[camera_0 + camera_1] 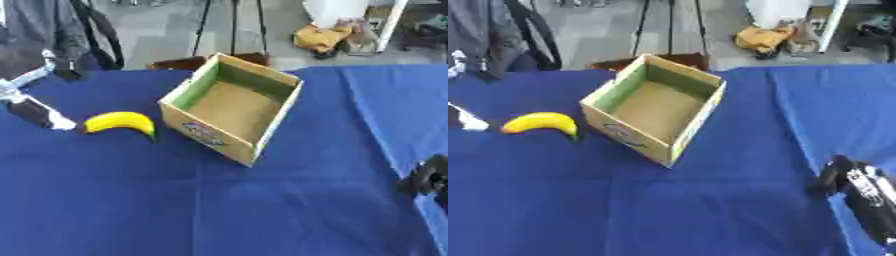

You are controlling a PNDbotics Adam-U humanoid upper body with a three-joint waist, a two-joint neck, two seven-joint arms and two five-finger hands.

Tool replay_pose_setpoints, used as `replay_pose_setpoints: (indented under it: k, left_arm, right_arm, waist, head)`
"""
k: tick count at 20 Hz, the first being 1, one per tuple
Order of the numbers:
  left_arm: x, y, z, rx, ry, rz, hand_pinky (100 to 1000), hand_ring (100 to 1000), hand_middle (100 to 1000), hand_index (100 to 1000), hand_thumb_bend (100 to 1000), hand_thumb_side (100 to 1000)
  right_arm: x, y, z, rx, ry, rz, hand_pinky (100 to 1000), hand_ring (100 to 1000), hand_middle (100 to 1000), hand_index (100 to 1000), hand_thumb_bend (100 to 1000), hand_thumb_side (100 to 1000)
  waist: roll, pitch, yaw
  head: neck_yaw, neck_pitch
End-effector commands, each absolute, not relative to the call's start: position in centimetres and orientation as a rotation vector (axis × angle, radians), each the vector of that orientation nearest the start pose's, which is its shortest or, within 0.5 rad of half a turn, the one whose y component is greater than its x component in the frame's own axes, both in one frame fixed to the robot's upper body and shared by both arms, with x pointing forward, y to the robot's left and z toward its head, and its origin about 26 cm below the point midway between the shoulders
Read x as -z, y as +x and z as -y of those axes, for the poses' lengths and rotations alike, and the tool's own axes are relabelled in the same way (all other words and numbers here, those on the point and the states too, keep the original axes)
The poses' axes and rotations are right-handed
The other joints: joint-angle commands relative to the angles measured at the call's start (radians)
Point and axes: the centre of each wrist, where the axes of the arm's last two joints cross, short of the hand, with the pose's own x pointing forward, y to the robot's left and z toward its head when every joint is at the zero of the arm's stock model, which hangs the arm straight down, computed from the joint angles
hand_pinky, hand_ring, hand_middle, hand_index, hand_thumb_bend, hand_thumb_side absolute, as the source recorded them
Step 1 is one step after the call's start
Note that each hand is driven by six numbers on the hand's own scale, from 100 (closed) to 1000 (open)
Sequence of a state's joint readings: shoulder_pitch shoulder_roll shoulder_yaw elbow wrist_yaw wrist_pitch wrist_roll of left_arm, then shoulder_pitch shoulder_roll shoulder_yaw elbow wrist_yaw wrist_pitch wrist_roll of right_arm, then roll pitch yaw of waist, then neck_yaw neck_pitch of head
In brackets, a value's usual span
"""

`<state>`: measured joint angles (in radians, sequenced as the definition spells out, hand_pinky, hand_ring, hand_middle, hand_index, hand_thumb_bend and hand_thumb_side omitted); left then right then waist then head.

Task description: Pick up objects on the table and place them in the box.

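Left hand [39, 114] at 9 o'clock of banana [121, 122], apparently just short; finger state unclear. Cardboard box [262, 131] at 3 o'clock. Right hand [859, 186] low, grip unreadable

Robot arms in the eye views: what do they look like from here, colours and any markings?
The left hand shows at the left edge as a dark, blocky part with a white tip, below a pale silver-blue link. The right hand at the lower right is black and chunky, with a white patch or label on its upper face. No cables can be made out on either arm.
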<state>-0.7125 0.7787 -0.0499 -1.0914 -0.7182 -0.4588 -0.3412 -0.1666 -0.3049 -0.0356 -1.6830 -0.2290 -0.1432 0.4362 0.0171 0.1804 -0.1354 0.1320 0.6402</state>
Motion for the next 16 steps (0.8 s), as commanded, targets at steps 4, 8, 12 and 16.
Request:
replay_pose_setpoints:
  k: [4,8,12,16]
  left_arm:
    - [-21.7,43.5,-42.6,1.547,1.042,1.386,674,623,589,750,771,297]
    - [-20.8,44.3,-42.5,1.560,1.062,1.342,673,607,579,741,759,294]
    - [-19.9,44.6,-42.7,1.536,1.079,1.332,663,582,552,720,719,236]
    - [-19.4,44.7,-42.8,1.493,1.109,1.354,655,566,535,710,690,180]
  right_arm:
    - [-9.3,31.6,30.4,-0.573,0.257,1.937,509,362,277,463,100,757]
    - [-9.4,31.7,30.3,-0.581,0.265,1.937,510,363,277,463,100,759]
    - [-9.4,31.8,30.1,-0.587,0.270,1.936,510,363,277,463,100,763]
    - [-9.4,31.9,30.0,-0.591,0.274,1.937,511,363,276,463,100,765]
  waist:
    - [-0.002,-0.007,-0.013]
    - [-0.002,-0.002,-0.024]
    - [-0.001,0.003,-0.033]
    - [0.001,0.008,-0.041]
  head:
    - [0.013,-0.006]
    - [0.020,-0.007]
    - [0.022,-0.010]
    - [0.024,-0.013]
